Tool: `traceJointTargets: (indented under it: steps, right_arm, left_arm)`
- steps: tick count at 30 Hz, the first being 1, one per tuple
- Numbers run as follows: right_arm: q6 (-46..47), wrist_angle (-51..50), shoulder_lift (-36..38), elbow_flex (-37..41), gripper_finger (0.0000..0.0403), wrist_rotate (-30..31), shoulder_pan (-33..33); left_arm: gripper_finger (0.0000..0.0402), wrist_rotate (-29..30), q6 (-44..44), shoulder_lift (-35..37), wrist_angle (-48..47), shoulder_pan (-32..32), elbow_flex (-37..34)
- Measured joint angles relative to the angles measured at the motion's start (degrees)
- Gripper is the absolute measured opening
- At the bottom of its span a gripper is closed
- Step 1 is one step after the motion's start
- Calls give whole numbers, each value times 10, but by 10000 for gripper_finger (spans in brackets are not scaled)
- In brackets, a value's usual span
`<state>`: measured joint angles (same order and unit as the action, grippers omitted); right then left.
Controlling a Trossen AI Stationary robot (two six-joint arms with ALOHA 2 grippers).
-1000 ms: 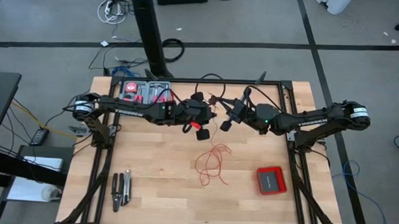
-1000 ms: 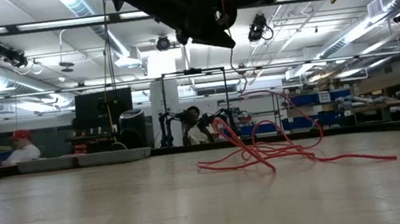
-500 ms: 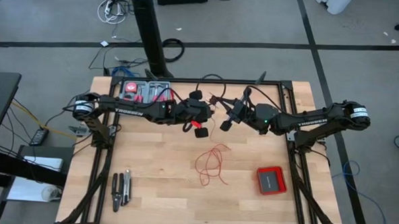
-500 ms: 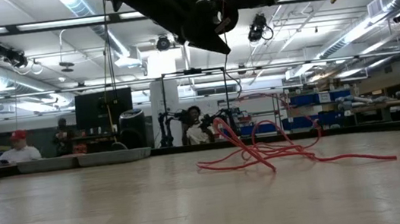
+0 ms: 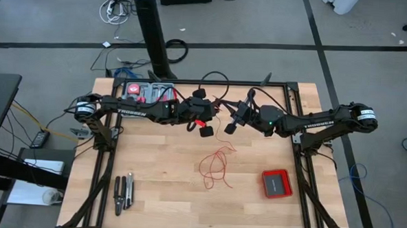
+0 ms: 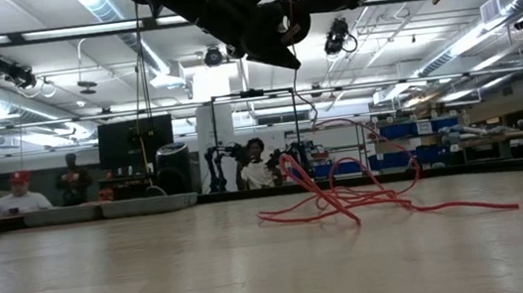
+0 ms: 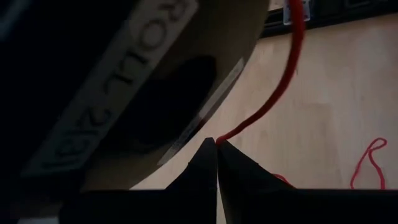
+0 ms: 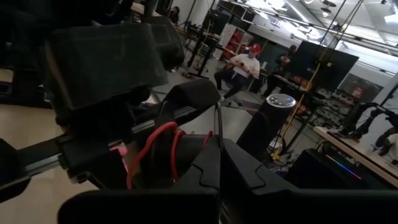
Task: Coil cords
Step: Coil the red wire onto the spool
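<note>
The left gripper (image 7: pixel 216 144) has its jaws pressed together, and in its wrist view the thin red wire (image 7: pixel 281 93) runs right up to their tips, so they appear to be pinching the strand. A dark part of the robot's arm with a printed label (image 7: pixel 118 87) fills the left of that view, close against the jaws. From above, this gripper (image 5: pixel 202 123) hangs over the far middle of the table (image 5: pixel 152 180), above the board rather than on it.

The right gripper (image 8: pixel 219 149) also has its jaws pressed together, with a very thin strand running along their seam; whether it is truly gripped there cannot be told. Just beyond them, loops of red wire sit among the dark parts of the other arm. In the high view this gripper (image 5: pixel 232 123) is just beside the left one, the two arms meeting nose to nose across the table's far half.

Most of the red wire (image 5: pixel 215 164) lies as a loose tangle on the table, nearer the front than both grippers, with a strand rising from it toward them. The low view shows the same squiggly loops (image 6: pixel 347 194) resting on the board, both arms overhead.

A flat red box (image 5: pixel 277 184) lies to the tangle's right, well apart. Hand tools (image 5: pixel 124 192) lie near the front left corner. A tray of red and grey items (image 5: pixel 149 92) sits at the far left edge.
</note>
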<state>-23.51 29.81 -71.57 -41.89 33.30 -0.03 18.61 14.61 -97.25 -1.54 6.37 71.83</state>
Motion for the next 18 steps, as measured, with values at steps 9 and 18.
traceJointTargets:
  steps: [9,18]
  right_arm:
    - [0,1,0,0,1,0,0]
    - [-3,1,0,0,1,0,0]
  left_arm:
    - [5,0,0,0,0,0,0]
    - [5,0,-3,0,-1,0,0]
